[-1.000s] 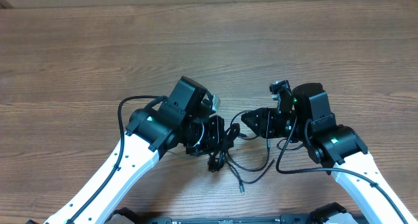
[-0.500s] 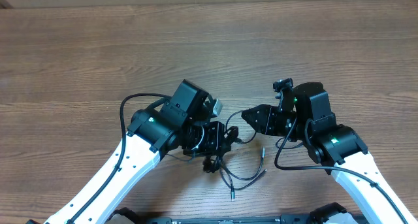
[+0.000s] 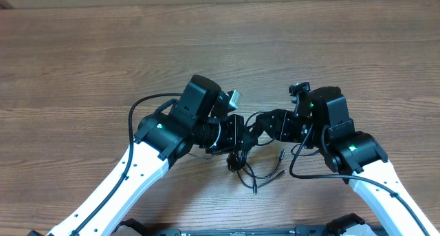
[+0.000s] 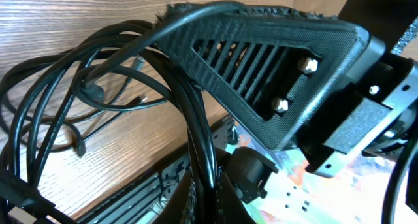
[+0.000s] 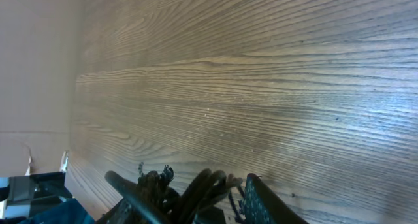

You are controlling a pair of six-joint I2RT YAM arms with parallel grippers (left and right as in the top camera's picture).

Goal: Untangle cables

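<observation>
Overhead: the left gripper [image 3: 237, 131] and right gripper [image 3: 265, 124] meet almost tip to tip above the brown wood-grain table [image 3: 103, 57]. The thin black cables [image 3: 242, 166] bunch between them, with plug ends trailing on the wood.

Left wrist: the left gripper [image 4: 208, 192] is pressed together on a few strands. Loops of the cables [image 4: 39, 113] drape over the ribbed black finger [image 4: 261, 74] opposite, so pulling apart could cinch the knot.

Right wrist: the right gripper [image 5: 186, 183] is part open by a thick bunch [image 5: 210, 180], and several strands gripped together may simply drag the tangle.

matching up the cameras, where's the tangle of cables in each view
overhead: cables just below centre, loose ends trailing downward.
left wrist: left and centre, looping over the table.
right wrist: bottom edge, left of centre.
shared landmark: the wood-grain table.
</observation>
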